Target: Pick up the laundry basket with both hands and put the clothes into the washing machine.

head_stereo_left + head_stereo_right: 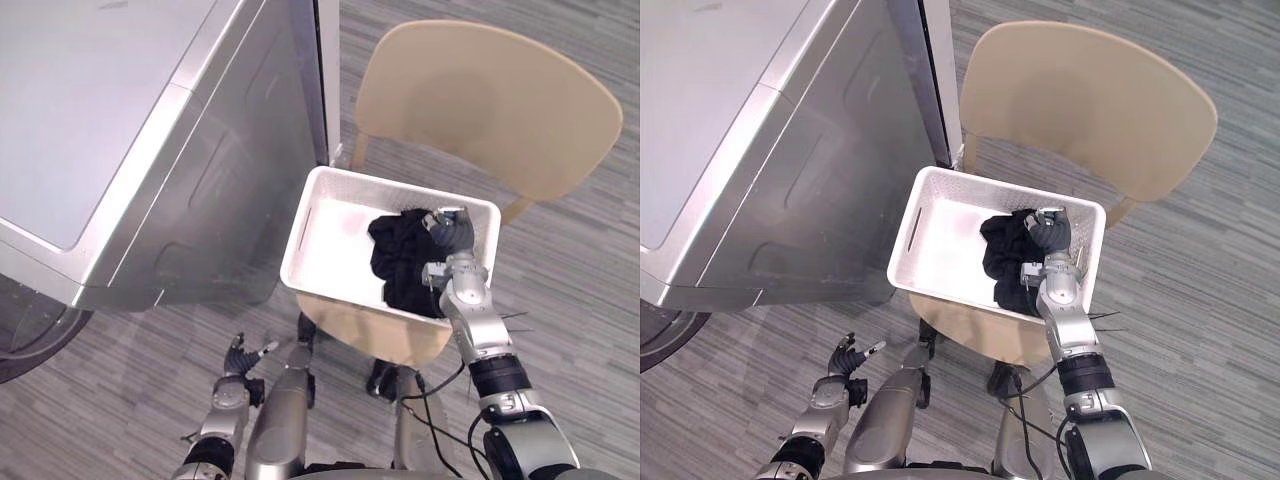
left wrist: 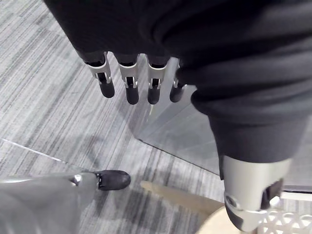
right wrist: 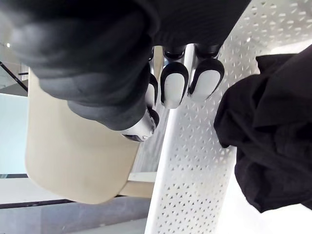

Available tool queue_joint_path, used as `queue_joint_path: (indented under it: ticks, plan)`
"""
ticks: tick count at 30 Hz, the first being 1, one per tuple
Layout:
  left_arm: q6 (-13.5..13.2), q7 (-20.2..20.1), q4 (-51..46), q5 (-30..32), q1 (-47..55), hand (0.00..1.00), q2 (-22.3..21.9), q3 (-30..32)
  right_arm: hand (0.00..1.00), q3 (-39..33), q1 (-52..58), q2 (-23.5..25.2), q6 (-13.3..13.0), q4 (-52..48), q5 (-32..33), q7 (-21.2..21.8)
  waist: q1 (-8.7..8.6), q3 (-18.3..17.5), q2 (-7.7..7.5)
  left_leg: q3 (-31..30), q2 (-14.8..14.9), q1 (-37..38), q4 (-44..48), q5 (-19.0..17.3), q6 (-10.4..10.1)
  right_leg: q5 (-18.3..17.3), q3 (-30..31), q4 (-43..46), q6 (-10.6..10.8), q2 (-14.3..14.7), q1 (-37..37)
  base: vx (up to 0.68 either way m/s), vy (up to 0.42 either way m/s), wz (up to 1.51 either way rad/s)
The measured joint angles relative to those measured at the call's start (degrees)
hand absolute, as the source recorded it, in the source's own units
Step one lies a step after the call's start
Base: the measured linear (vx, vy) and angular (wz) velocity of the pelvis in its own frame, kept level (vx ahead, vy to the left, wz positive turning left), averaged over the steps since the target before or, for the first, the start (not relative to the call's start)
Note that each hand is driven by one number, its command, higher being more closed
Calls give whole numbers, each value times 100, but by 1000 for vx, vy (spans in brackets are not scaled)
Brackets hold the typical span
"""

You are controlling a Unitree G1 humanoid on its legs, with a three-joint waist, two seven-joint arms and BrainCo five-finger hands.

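The white laundry basket (image 1: 335,255) is sitting on the seat of the beige chair (image 1: 480,100), right up against the front corner of the silver washing machine (image 1: 150,150), and nobody is lifting it yet. The black clothes (image 1: 400,265) are lying bunched in the basket's right half, leaving the left half of the white bottom bare. The right hand (image 1: 452,235) is reaching in over the near edge and hovering inside the basket, close to its right wall and just beside the dark heap. The right wrist view is showing the perforated wall (image 3: 195,161) running past it, with the clothes (image 3: 273,141) off to one side, apart from the hand. It is not gripping anything. The left hand (image 1: 240,358) is hanging low, well away from the basket, over the grey striped floor (image 1: 580,270) in front of the machine. Its fingers (image 2: 129,85) are dangling loose and nearly straight, holding nothing at all.
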Motion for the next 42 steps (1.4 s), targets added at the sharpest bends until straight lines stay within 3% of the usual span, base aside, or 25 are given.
queue_joint_path:
  ticks: [2,5,9,14,18,24,28,30,31,42]
  plan:
    - [-3,-1,45,4,47,0,4,1,0,-27,112,-52,4,46,-76,1,1,-140,10,-6,-1,2,-33,2,2,60,-7,-119,33,22,35,19,5,-2]
    - [2,-2,182,14,95,0,23,1,0,-20,164,-78,111,271,-721,-9,-14,-343,31,-24,-17,16,-25,0,0,160,-8,-331,101,47,140,30,22,-3]
    - [2,2,203,51,135,0,99,4,0,58,103,-263,330,504,-1881,-19,-4,-352,47,-34,-36,5,-18,0,-1,317,23,-527,157,69,193,-10,38,-4]
    - [0,14,210,196,164,0,114,4,0,98,63,-334,503,922,-2470,-51,-1,-347,66,-28,-102,-23,-20,-20,-28,444,96,-635,220,35,177,-25,28,-4]
    - [-5,21,221,229,163,0,115,1,0,147,-108,-411,556,1476,-2694,-68,4,-332,132,-27,-126,-67,-31,-21,-29,523,112,-725,267,31,165,-4,5,-1]
    - [-27,40,220,224,120,0,108,-4,0,255,-969,-700,750,2889,-2699,-66,34,-188,432,-81,-211,-384,70,-15,-21,462,136,-332,215,-99,-247,-11,-30,4]
    - [-29,47,223,217,10,0,105,-3,0,263,-1368,-751,761,3383,-2690,-64,56,-82,490,-103,-232,-611,179,7,8,309,132,3,165,-189,-551,-9,-92,7]
    - [-41,47,216,211,-208,0,71,-1,0,272,-1583,-802,773,3542,-2664,-57,164,-55,502,-117,-210,-846,243,9,8,232,124,202,92,-204,-834,-21,-134,5]
    - [-48,46,215,207,-261,0,57,-1,100,288,-1622,-818,790,3545,-2637,-51,169,-51,501,-126,-208,-904,258,9,8,212,110,242,75,-214,-892,-14,-125,8]
    - [-129,34,75,101,-545,0,-215,178,100,506,-2126,-988,811,3482,-1847,-48,159,75,456,-174,-203,-1234,329,52,23,54,-36,433,5,-279,-1168,27,-92,6]
